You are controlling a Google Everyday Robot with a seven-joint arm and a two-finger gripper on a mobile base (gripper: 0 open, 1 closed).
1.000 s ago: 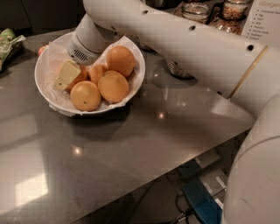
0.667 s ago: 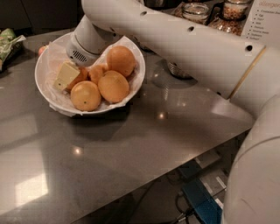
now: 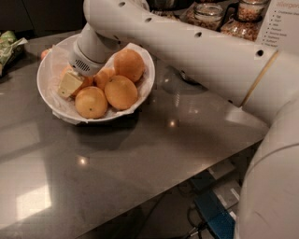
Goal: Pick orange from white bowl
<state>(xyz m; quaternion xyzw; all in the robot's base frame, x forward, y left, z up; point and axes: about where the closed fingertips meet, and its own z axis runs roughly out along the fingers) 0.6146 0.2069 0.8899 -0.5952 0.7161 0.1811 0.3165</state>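
Note:
The white bowl (image 3: 143,56), lined with crinkled wrap, stands at the back left of the dark table. It holds several oranges: one at the back right (image 3: 128,64), one in the middle (image 3: 120,92), one at the front (image 3: 90,101) and a smaller one (image 3: 103,77) between them. My gripper (image 3: 69,84) reaches down into the left side of the bowl, against an orange (image 3: 86,81) that my wrist mostly hides. My white arm crosses the view from the right.
Glass jars (image 3: 208,11) and a printed sign (image 3: 283,23) stand at the back right. A green packet (image 3: 9,43) lies at the far left. The table's front edge runs diagonally, and a blue object (image 3: 216,215) lies on the floor below.

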